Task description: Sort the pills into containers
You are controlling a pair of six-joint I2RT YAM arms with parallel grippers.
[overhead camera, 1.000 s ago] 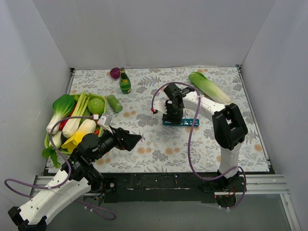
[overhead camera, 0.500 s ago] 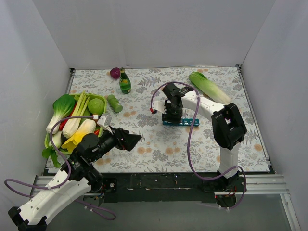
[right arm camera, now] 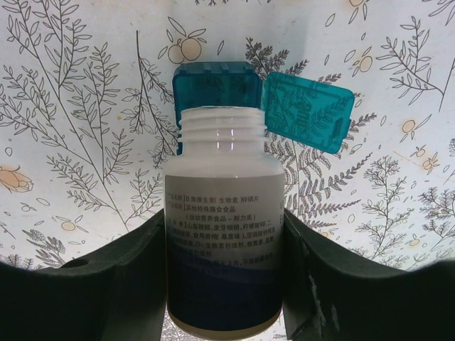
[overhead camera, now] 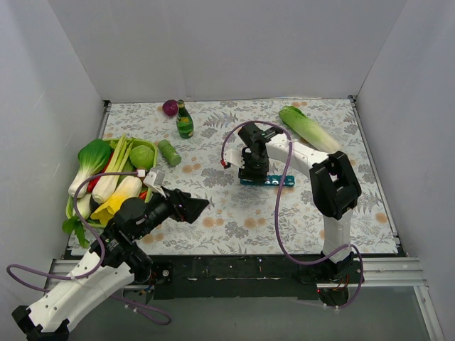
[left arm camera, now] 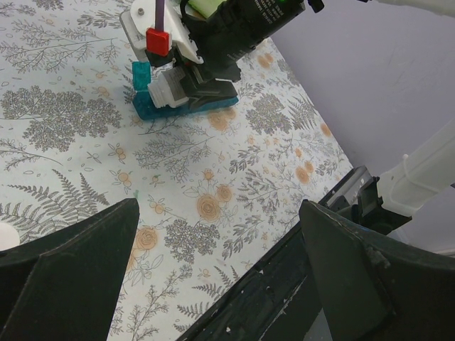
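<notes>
Walls (overhead camera: 227, 50) of plain pale grey box in a worktop (overhead camera: 234, 213) laid with fern-and-flower cloth; the teal pill box (overhead camera: 281, 181) lies near its middle, one lid (right arm camera: 307, 112) flipped open. Right jaws are clamped on a capless white bottle (right arm camera: 222, 131) just over the box, left jaws spread wide, holding nothing. The bottle's label (right arm camera: 224, 220) shows small Chinese print, too fine to read, above a blue band.

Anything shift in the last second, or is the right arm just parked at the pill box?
The right arm drifted slightly left, elbow included. Nothing was grasped or released: the right gripper keeps the uncapped white bottle clamped at the teal pill box, which has one lid open. The left gripper stays open and still; the vegetables are unmoved.
</notes>
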